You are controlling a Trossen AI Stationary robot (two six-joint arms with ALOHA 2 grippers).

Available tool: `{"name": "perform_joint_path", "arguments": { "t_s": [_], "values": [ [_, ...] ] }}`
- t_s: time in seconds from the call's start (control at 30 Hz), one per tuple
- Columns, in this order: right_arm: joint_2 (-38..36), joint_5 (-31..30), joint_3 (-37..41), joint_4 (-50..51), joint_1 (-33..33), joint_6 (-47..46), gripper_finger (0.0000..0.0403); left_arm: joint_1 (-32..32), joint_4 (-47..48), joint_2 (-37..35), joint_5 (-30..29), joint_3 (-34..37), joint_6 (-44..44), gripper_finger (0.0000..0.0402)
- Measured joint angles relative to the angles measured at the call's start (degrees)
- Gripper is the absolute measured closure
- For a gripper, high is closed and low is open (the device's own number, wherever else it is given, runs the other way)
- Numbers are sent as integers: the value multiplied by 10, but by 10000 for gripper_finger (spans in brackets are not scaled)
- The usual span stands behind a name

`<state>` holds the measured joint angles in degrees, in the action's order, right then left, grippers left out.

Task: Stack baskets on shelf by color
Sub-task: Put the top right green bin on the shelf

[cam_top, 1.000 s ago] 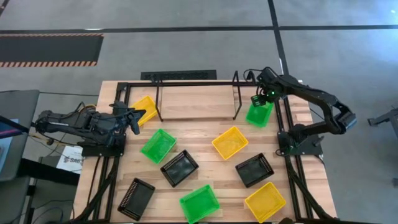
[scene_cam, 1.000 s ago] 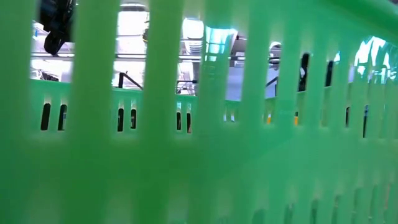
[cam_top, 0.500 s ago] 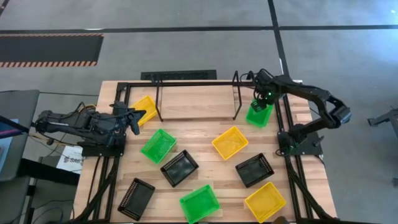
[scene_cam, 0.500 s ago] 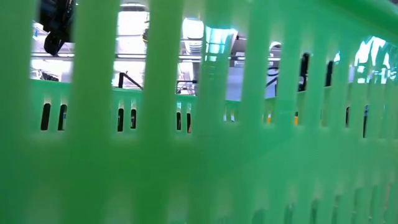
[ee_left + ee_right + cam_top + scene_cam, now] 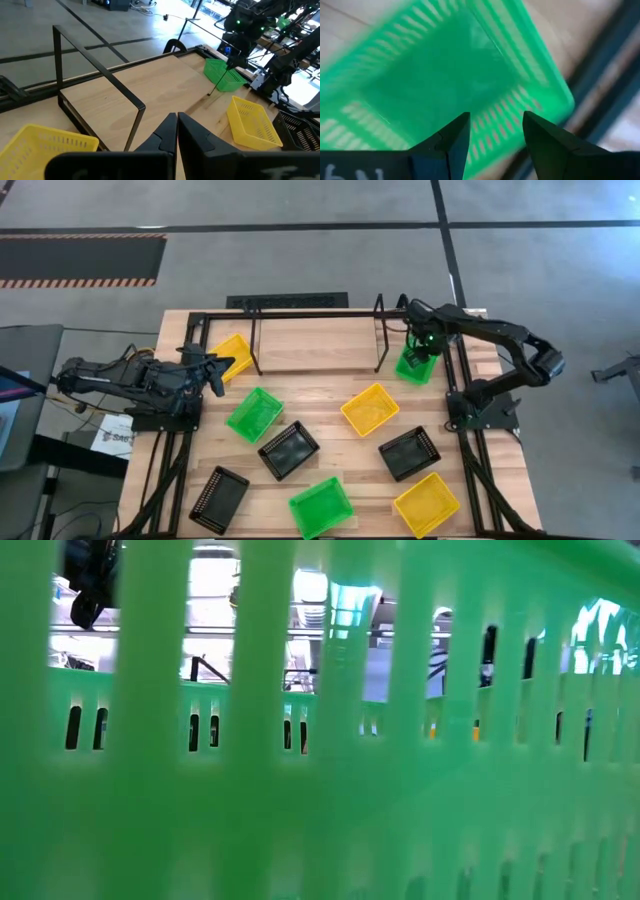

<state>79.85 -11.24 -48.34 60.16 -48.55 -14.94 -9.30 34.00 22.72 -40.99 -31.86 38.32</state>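
Note:
Nine baskets lie on the table. A green basket [image 5: 412, 368] [image 5: 445, 75] rests on its base at the far right, beside the shelf [image 5: 315, 340]. My right gripper [image 5: 419, 345] [image 5: 492, 137] hangs open just above this basket, fingers pointing down over one of its walls, apart from it as far as shows. At the left, my left gripper [image 5: 215, 370] [image 5: 176, 125] waits shut and holds nothing, next to a yellow basket [image 5: 232, 352]. The shelf's wooden board holds no basket.
Spread over the table are a green basket [image 5: 253, 413], black baskets [image 5: 288, 449] [image 5: 217, 498] [image 5: 409, 452], yellow baskets [image 5: 370, 409] [image 5: 426, 503] and a green basket [image 5: 320, 506]. A green basket wall [image 5: 320, 790] fills the low view. The black table frame [image 5: 455, 380] runs beside the right gripper.
My right gripper has sunk toward the green basket at the far right and has tipped to point more steeply down. The baskets have not moved.

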Motion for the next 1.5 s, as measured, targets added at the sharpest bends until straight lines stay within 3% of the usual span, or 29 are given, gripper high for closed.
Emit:
{"name": "perform_joint_path", "arguments": {
  "t_s": [0.17, 0.4, 0.77, 1.03, 1.17, 1.5],
  "values": [
    [-7, -9, 0, 55, 30, -98, 205, 0, 0, 0, 0, 0, -1, 401],
    [-27, -9, 0, 58, 86, -245, 203, 0, 0, 0, 0, 0, -1, 401],
    [-33, -54, 5, 143, 173, -442, 198, 0, 19, 0, 9, 0, -5, 401],
    [-95, -32, 89, 6, 247, -601, 194, 0, 27, 0, 18, 0, -13, 401],
    [-132, -29, 133, -16, 261, -659, 194, 0, 27, 0, 18, 0, -18, 401],
    [-162, -37, 177, -75, 224, -659, 196, 0, 27, 0, 18, 0, -23, 402]
  ]
}}
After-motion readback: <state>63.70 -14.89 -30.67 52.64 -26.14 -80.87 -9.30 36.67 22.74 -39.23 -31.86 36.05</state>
